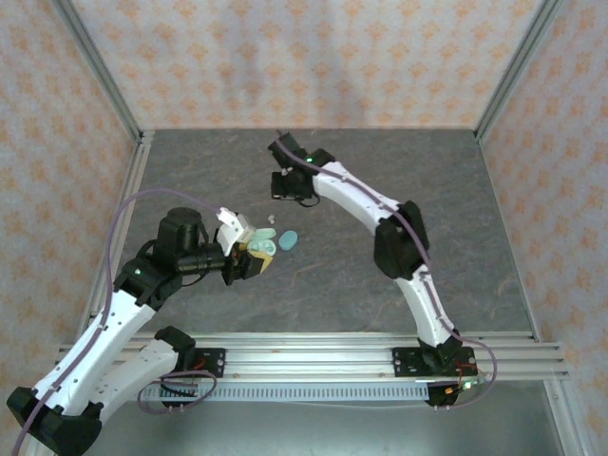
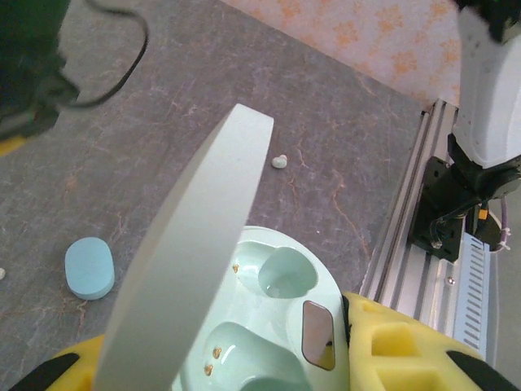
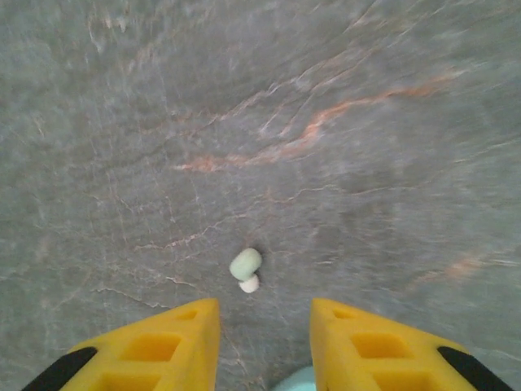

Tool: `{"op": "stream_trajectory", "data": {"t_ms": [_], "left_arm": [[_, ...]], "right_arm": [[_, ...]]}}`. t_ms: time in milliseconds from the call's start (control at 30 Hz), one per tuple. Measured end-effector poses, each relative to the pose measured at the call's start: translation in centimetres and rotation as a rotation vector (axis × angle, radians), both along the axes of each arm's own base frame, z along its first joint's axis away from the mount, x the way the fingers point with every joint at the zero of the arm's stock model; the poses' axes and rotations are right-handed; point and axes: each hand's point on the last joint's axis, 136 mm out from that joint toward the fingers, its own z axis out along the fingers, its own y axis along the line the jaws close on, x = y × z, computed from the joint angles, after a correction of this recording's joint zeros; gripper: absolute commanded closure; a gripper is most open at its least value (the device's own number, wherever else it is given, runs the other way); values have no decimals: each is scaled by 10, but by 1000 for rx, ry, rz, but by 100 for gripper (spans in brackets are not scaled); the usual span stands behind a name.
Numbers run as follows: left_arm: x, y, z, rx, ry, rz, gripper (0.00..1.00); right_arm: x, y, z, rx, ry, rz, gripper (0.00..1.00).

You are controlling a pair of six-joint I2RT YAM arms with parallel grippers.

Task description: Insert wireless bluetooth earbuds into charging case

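Mint charging case (image 2: pixel 281 293) in left claw (image 2: pixel 244 366) is cropped below.

Soft, even light; mild blur

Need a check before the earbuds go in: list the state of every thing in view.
Mint case: lid open, both wells empty, gripped.
Blue case: closed, flat on the table.
Earbud: loose on the table, just ahead of the right fingers.
Left gripper: shut on the mint case.
Right gripper: open, holding nothing.
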Motion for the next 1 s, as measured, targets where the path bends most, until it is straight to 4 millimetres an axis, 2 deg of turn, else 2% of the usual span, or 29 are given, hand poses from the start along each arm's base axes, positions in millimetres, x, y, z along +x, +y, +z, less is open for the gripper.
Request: {"op": "stream_trajectory", "data": {"t_ms": [133,200,433,767,1000], "left_arm": [[-1,2,2,-1,-10,5,87],[-2,2,4,-3,-16,5,87],[-4,3,6,-6,-29,10,87],[-3,4,6,3,-45,4,87],[-5,5,5,6,-39,5,87]], "right_arm": [[-10,26,-27,-49,33,27,67],[-13,33,-38,-64,47,31,70],[-11,25,-68,-129,79,-5,71],[-8,22,-80,-141,91,-32,65],[-6,26,-81,-132,82,-31,66]]}}
